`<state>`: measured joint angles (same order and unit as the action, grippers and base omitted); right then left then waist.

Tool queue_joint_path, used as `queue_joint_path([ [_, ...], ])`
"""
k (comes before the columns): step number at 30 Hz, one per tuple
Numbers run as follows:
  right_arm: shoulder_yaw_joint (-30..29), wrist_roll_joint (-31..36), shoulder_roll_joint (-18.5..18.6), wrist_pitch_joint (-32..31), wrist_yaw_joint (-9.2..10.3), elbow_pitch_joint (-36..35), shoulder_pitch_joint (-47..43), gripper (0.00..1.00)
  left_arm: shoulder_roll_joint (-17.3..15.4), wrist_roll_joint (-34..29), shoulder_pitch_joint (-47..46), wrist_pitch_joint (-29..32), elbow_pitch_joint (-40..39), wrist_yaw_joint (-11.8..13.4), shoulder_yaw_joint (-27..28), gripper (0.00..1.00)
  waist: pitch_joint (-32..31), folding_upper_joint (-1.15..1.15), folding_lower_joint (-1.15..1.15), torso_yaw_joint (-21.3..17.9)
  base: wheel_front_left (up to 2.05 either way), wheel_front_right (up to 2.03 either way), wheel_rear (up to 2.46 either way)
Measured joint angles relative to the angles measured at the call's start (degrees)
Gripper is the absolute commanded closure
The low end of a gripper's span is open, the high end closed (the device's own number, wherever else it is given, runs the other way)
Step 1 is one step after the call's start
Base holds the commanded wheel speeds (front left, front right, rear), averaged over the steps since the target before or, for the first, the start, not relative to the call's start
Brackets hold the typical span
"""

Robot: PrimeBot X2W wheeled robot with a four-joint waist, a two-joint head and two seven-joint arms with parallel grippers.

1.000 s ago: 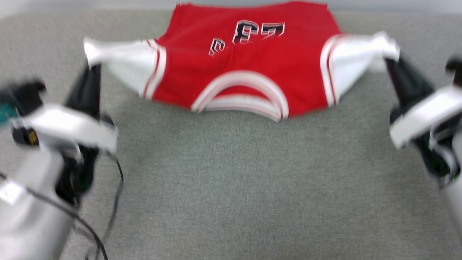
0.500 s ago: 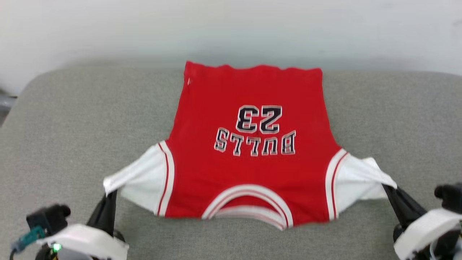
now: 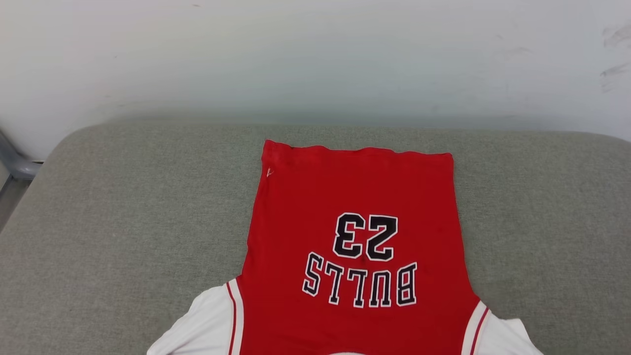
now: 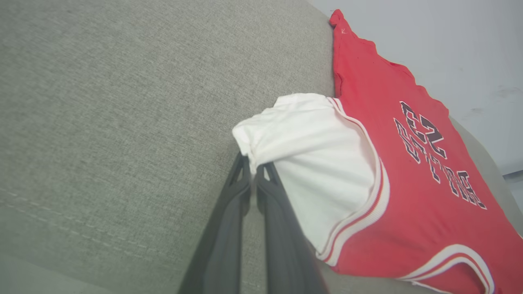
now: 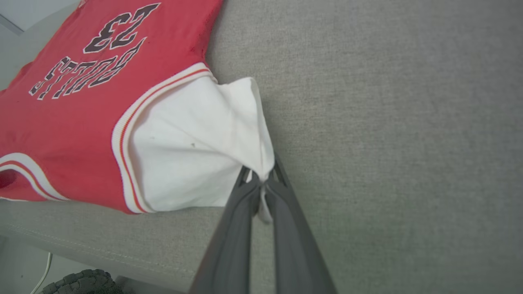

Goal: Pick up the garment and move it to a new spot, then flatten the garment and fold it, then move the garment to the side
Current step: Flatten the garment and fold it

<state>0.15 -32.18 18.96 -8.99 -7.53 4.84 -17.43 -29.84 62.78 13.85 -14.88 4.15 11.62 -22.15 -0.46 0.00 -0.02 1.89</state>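
Observation:
The garment [image 3: 355, 246], a red jersey with white sleeves and the black number 23, lies lettering-up on the grey cushion [image 3: 123, 222], its hem toward the wall. In the left wrist view my left gripper [image 4: 253, 165] is shut on the tip of one white sleeve [image 4: 310, 163]. The right wrist view has my right gripper [image 5: 261, 175] shut on the corner of the other white sleeve [image 5: 196, 147]. Both sleeves are pulled outward from the red body [image 5: 73, 102], and the collar trim [image 4: 457, 261] lies near the cushion's front edge.
A pale wall [image 3: 315, 59] stands right behind the cushion. A metal frame piece [image 3: 15, 162] shows at the far left. Bare cushion lies on both sides of the jersey. Below the cushion's front edge a dark wheel [image 5: 77, 281] and a white cable [image 5: 45, 269] show.
The head view has swung upward, so both grippers have slid out of its bottom edge. The jersey now lies flatter on the cushion, with the sleeves still held.

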Motion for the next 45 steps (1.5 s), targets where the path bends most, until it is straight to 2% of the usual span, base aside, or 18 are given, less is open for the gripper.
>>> queue_joint_path([
  [11,-3.48,0.15,-1.78,-1.56,-0.01,0.54,-3.06,1.00,2.14,-1.79,-0.42,-0.01,2.78,-1.44,-1.16,1.00,-0.56,0.00,0.01,1.71,0.00,0.00,0.00],
  [12,-3.57,0.58,-1.88,-1.59,0.00,0.19,-2.87,0.81,2.24,-2.22,-0.82,-0.01,2.89,-1.54,-1.37,1.00,-0.56,0.00,0.01,1.87,0.00,0.00,0.00],
  [13,-3.83,0.67,-2.26,-1.65,0.00,-0.38,-2.56,0.48,2.42,-2.60,-1.20,-0.01,2.96,-1.59,-1.64,1.00,-0.56,0.00,0.02,2.01,0.00,0.00,0.00],
  [14,-4.08,0.81,-2.74,-1.64,0.00,-1.15,-2.21,0.00,2.68,-2.76,-1.53,-0.01,2.97,-1.71,-1.79,1.00,-0.54,0.00,0.02,2.14,0.00,0.00,0.00],
  [21,-8.46,2.05,-2.41,-1.66,0.01,-9.00,1.97,0.00,3.86,-4.90,-3.32,-0.02,2.11,-1.88,-2.35,1.00,0.48,0.00,0.02,3.10,0.00,0.00,0.00],
  [27,-11.82,3.71,3.41,-5.30,0.01,-15.89,13.93,0.00,4.79,-8.02,-5.83,-0.02,-0.62,-1.85,-2.19,1.00,3.65,0.00,0.02,3.66,0.00,0.00,0.00],
  [29,-11.49,3.76,5.60,-7.55,0.02,-16.41,19.57,0.00,5.22,-9.16,-7.45,-0.03,-1.44,-1.87,-2.13,1.00,5.25,0.00,0.02,4.09,0.00,0.00,0.00],
  [31,-9.65,6.03,9.33,-9.49,-0.01,-16.63,25.36,0.00,5.56,-10.15,-8.95,-0.03,-2.32,-2.03,-2.01,1.00,7.08,0.00,0.02,4.62,0.00,0.00,0.00],
  [36,-4.70,5.98,13.35,-17.06,0.00,-14.94,39.56,0.00,7.72,-12.58,-12.33,-0.03,-3.85,-2.65,-1.25,1.00,12.12,0.00,0.03,6.41,0.00,0.00,0.00],
  [40,-0.59,5.92,14.64,-26.03,0.01,-8.77,50.26,0.00,9.64,-14.35,-14.19,-0.10,-4.19,-3.85,-0.71,1.00,16.05,0.00,0.03,8.15,0.00,0.00,0.00],
  [45,4.52,5.99,16.00,-40.23,0.01,0.25,60.12,0.00,11.93,-16.16,-15.86,-0.11,-4.13,-5.44,-0.20,1.00,20.36,0.00,0.03,10.26,0.00,0.00,0.00],
])
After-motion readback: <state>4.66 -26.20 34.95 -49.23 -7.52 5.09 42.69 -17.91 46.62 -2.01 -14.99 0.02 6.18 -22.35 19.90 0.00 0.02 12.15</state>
